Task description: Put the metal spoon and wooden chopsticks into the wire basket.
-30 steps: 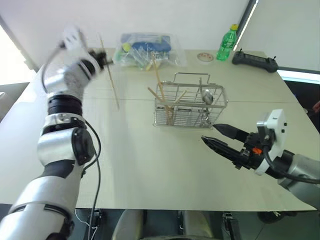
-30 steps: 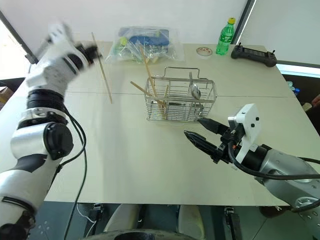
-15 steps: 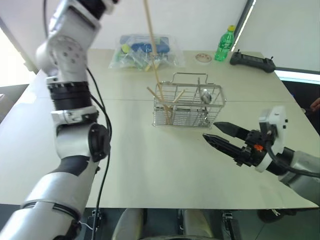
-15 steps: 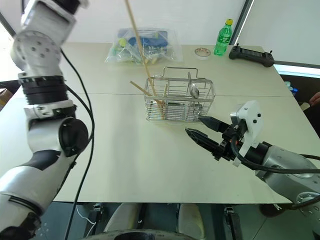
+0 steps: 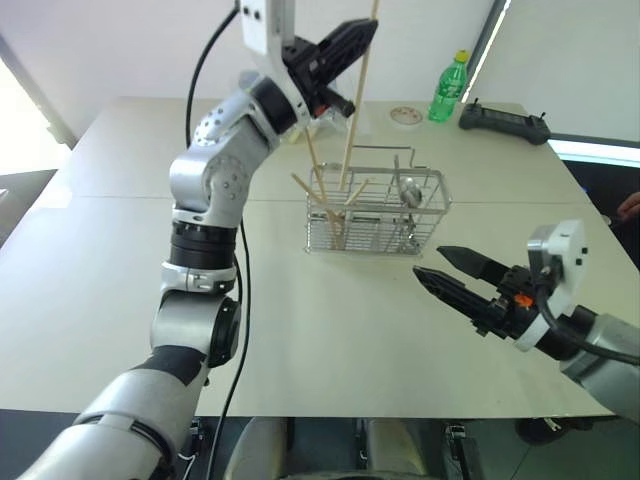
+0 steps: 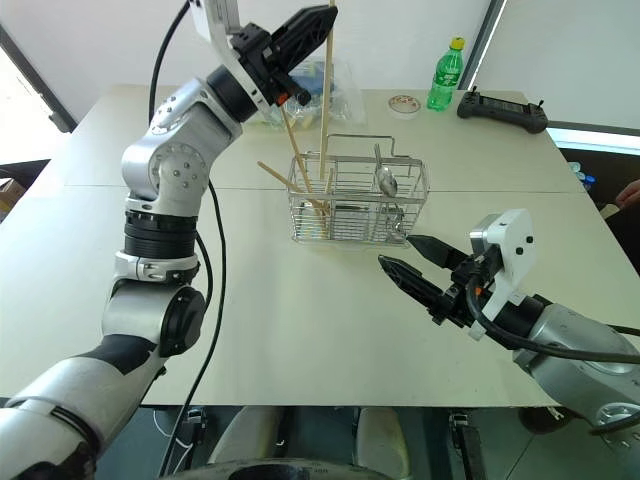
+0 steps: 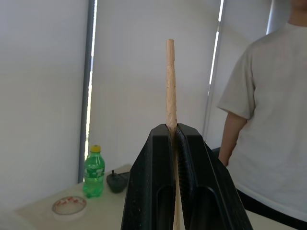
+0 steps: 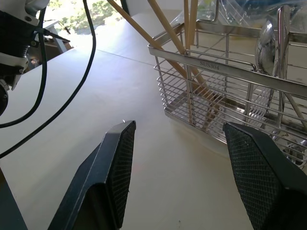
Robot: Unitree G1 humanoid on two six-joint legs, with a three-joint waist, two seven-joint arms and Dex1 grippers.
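Head view: the left gripper (image 5: 345,45) pinches a chopstick (image 5: 356,100) upright, its lower end inside the basket (image 5: 378,212), left compartment, beside three leaning sticks (image 5: 322,188). It should lower straight and release only once the tip is down. The spoon (image 5: 412,193) already stands in the basket.

Left wrist view: fingers (image 7: 192,163) clamp the chopstick; a person (image 7: 268,124) stands behind.

Right wrist view: the right gripper (image 8: 180,167) waits wide and empty near the basket. A bottle (image 5: 452,87) and controller (image 5: 505,120) sit well apart.

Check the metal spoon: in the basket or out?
In. The metal spoon stands bowl-up inside the wire basket, its handle behind the wires.
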